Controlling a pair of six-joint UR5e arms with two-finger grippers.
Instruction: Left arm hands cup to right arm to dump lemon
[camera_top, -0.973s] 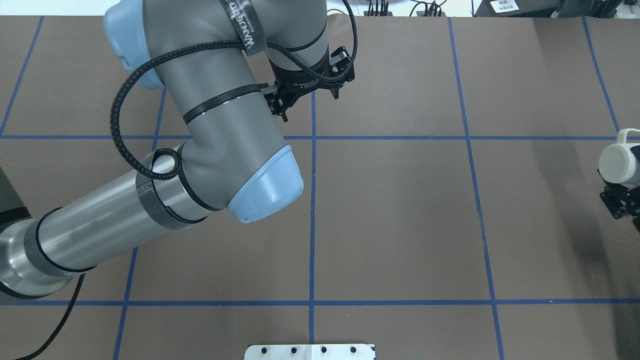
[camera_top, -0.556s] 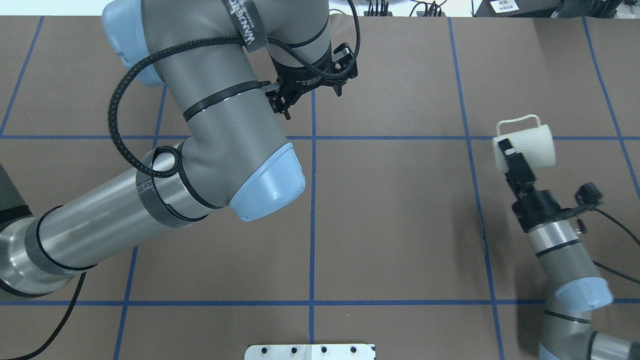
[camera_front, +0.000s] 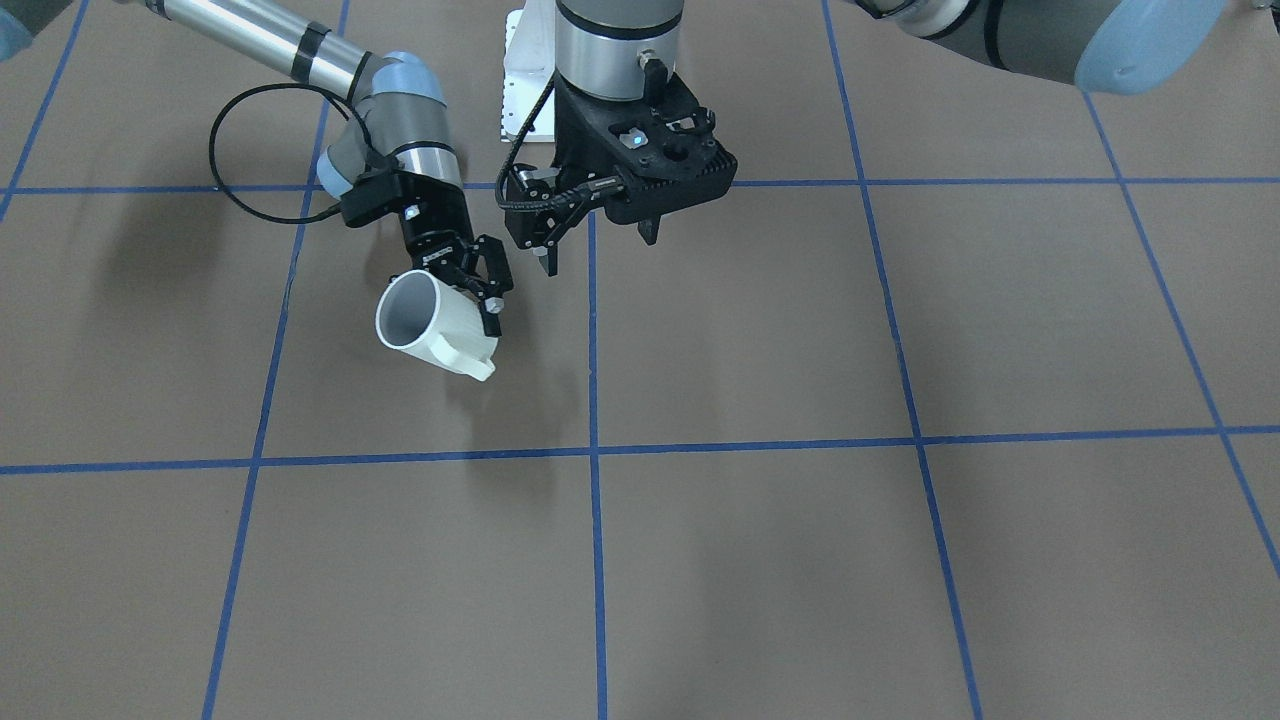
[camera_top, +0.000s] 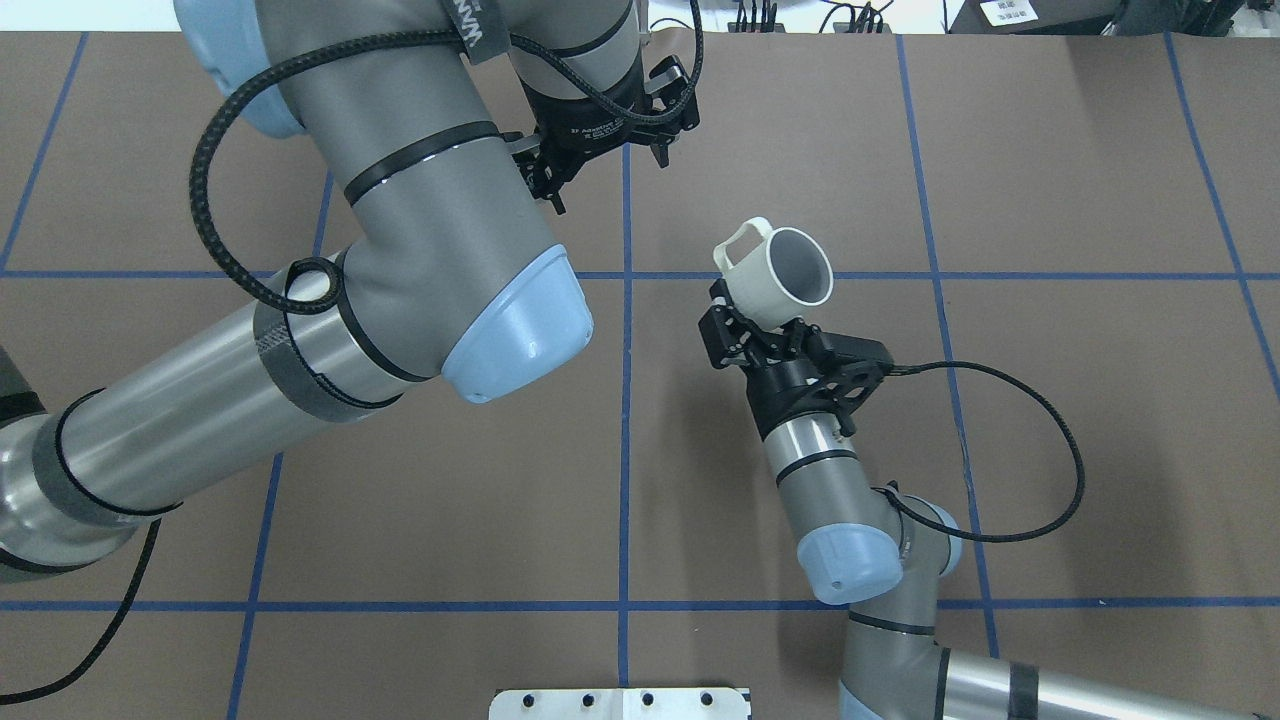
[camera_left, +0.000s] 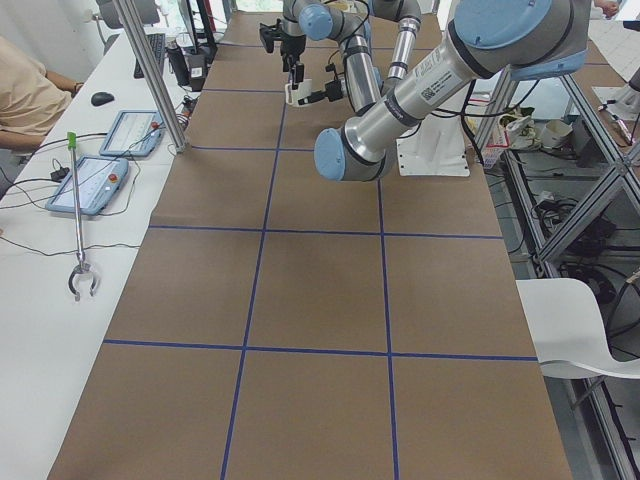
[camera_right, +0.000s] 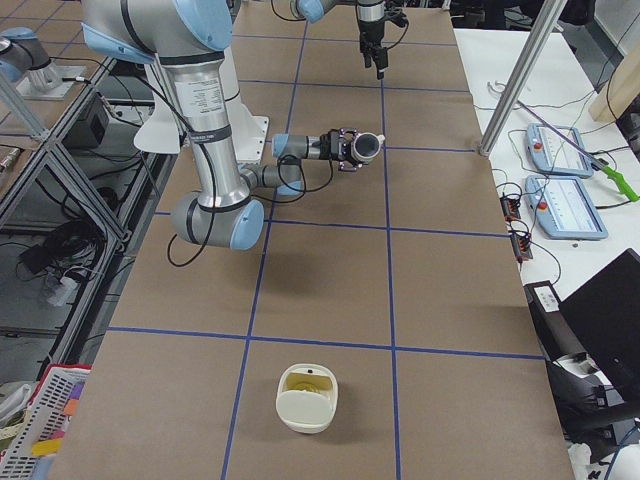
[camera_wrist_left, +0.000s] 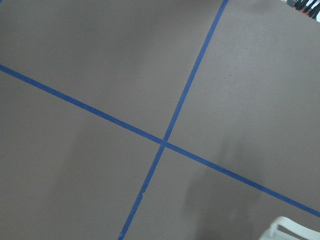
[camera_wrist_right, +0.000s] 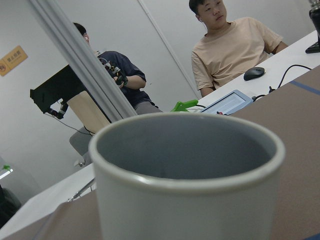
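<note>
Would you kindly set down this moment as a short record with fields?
cup: tipped on its side, held over the table, no lemon seen inside
right end effector: shut on the cup
left end effector: open, empty, over a blue tape line
lemon: faint yellowish shape in the white bowl near the table's right end

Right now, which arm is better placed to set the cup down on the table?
Right. The right gripper is shut on the cup, holding it tilted above the table, and nothing shows inside it. The left gripper hangs open and empty, apart from the cup.
</note>
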